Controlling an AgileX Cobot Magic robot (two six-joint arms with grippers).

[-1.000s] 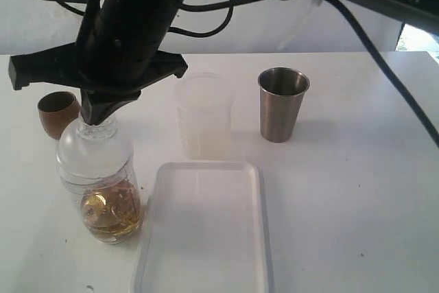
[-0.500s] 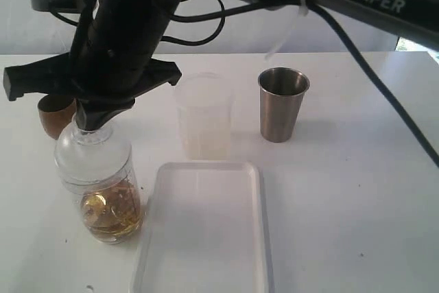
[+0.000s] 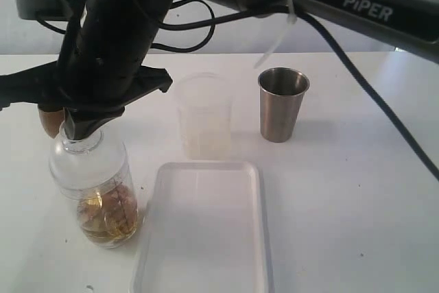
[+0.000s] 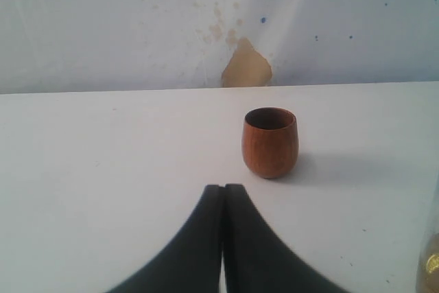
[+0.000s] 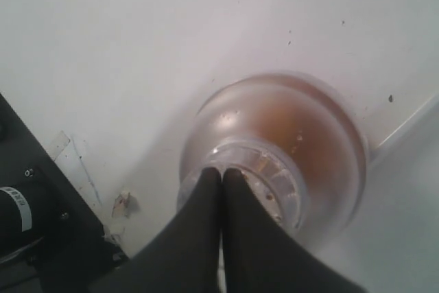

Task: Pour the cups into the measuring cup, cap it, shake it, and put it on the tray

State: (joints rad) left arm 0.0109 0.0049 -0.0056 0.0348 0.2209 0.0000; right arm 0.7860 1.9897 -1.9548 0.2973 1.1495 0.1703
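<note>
wooden cup (image 4: 270, 142) brown | tumbler (image 3: 282, 104) steel-grey | tray (image 3: 206, 231) white | measuring cup (image 3: 92, 183) clear

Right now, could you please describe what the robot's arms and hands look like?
The right arm is black, its upper link dark grey with white PiPER lettering. Black cables loop along it, and a white zip tie hangs there. The left hand and right hand have smooth black fingers tapering to a point.

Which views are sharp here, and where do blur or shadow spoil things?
Left wrist view: wooden cup sharp, soft shadow beside it. Exterior view: the right arm looms dark near the lens; steel tumbler crisp, frosted beaker washed out. Right wrist view: measuring cup hazy, right claw blurred.
</note>
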